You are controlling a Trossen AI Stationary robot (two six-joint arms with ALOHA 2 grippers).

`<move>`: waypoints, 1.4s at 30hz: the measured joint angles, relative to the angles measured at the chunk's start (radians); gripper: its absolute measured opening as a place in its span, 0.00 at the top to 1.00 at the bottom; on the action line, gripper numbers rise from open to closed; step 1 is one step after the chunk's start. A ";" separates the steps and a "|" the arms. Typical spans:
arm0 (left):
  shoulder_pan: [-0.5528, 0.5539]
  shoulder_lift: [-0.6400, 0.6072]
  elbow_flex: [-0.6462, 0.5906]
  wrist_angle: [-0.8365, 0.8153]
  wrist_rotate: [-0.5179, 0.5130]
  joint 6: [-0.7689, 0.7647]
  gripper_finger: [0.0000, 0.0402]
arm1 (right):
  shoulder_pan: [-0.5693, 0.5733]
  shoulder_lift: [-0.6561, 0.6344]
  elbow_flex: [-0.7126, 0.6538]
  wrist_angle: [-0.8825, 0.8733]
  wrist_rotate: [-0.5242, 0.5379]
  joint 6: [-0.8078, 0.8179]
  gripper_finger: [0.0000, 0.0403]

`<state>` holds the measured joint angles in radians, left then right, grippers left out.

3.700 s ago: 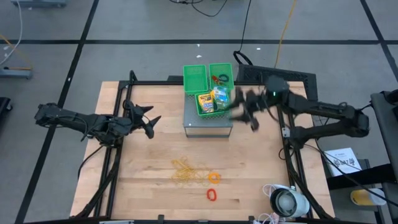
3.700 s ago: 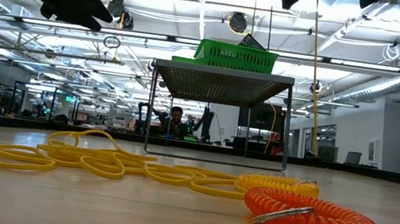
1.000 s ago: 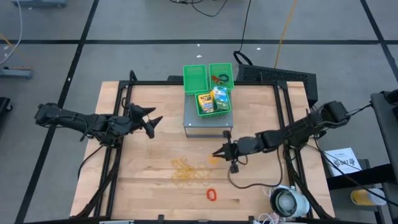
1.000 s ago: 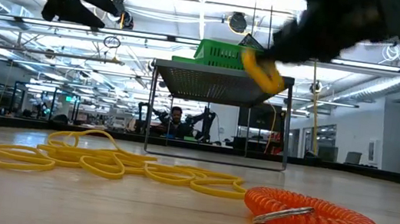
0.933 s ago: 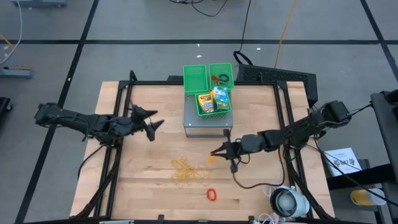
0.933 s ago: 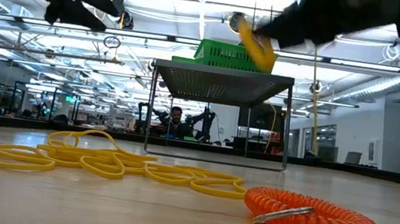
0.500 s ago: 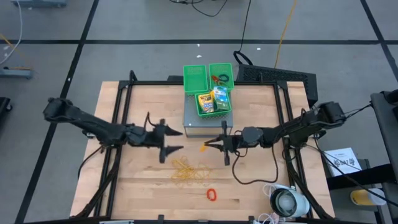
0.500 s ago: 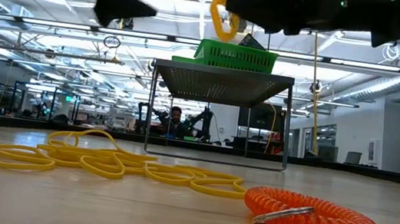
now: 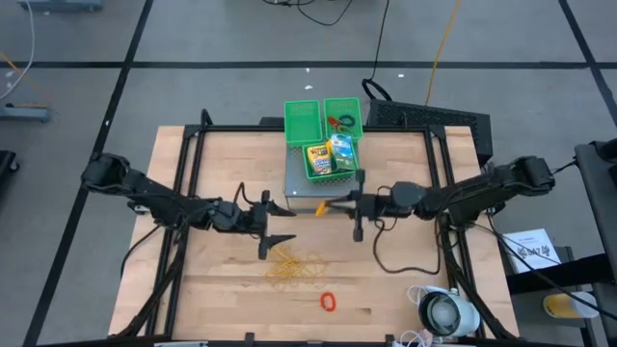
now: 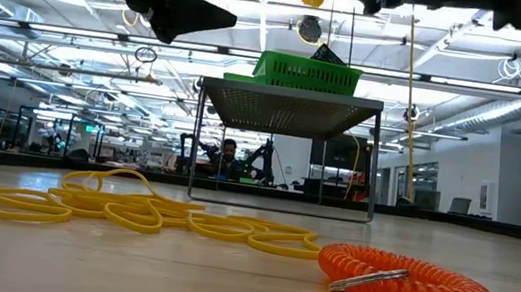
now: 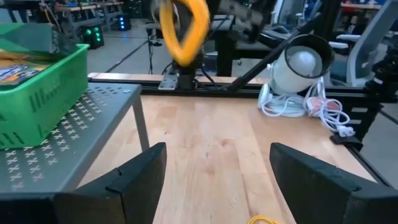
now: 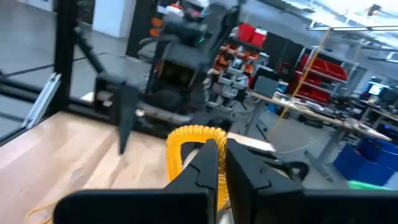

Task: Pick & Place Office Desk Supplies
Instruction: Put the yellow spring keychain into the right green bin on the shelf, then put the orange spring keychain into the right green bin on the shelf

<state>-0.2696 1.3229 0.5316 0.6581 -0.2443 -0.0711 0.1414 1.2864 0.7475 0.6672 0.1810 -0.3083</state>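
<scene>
High view: the right gripper (image 9: 331,204), jaws pinching an orange coiled plastic ring (image 9: 321,206), hangs above the wooden table (image 9: 405,289) beside the grey metal stand (image 9: 307,198) carrying green mesh bins (image 9: 302,120). The left gripper (image 9: 280,223), jaws spread and empty, hovers over a tangle of tan rubber bands (image 9: 294,267). A red coiled ring (image 9: 329,303) lies nearer the front edge, well apart from both grippers.

Between my two tools the counter (image 9: 222,280) lies bare — room to pass. Ahead stands the grey stand (image 9: 322,194) carrying green bins (image 9: 322,135). Below my left tool (image 9: 281,224) the rubber bands (image 9: 297,266) sprawl; the red ring (image 9: 329,302) lies nearer the front edge.
</scene>
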 joint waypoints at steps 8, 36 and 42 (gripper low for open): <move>0.007 -0.050 0.000 -0.006 -0.102 0.064 0.26 | -0.148 -0.114 0.142 -0.233 -0.013 0.001 0.99; 0.051 -0.088 0.001 -0.093 -0.229 0.137 0.26 | -0.840 0.137 0.347 -0.536 -0.236 0.191 0.83; 0.050 -0.088 0.001 -0.094 -0.228 0.129 0.26 | -0.835 0.124 0.347 -0.544 -0.239 0.252 0.66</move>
<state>-0.2199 1.2350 0.5327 0.5637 -0.4721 0.0582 -0.6938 1.4104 1.0946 0.1230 -0.0578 -0.0567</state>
